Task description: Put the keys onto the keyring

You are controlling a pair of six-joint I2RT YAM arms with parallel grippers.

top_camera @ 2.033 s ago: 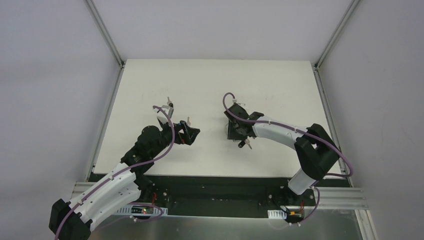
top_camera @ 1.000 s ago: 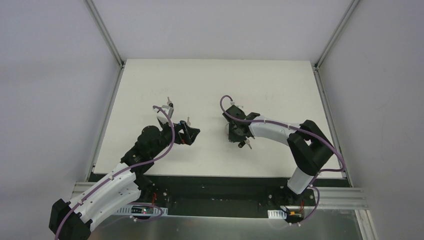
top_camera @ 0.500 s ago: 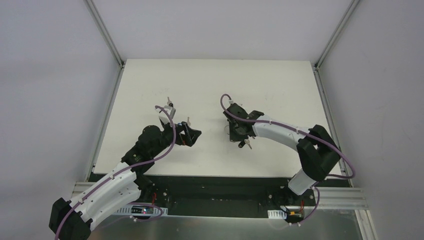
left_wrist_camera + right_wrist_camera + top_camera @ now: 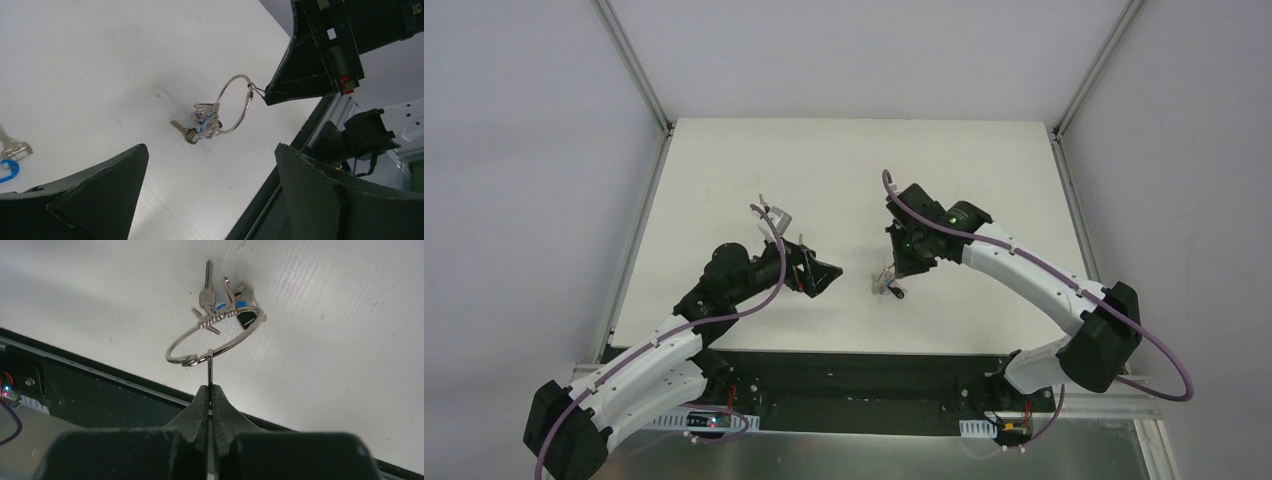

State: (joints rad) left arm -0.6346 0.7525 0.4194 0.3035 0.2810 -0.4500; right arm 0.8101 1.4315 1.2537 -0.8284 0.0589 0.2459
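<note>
Well above the table [image 4: 75,60], the right gripper [image 4: 210,387] is pinched shut on the keyring [image 4: 238,76] by its wire tab, keys [image 4: 205,122] dangling off its low side, left gripper [image 4: 210,150] gaping wide, and it's all light, thin, slippery stuff, so I'd grab the bare arc.

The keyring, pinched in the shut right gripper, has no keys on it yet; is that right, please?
Not quite: the keyring, pinched in the shut right gripper, already carries several keys, one with a blue head, as the right wrist view shows.
</note>
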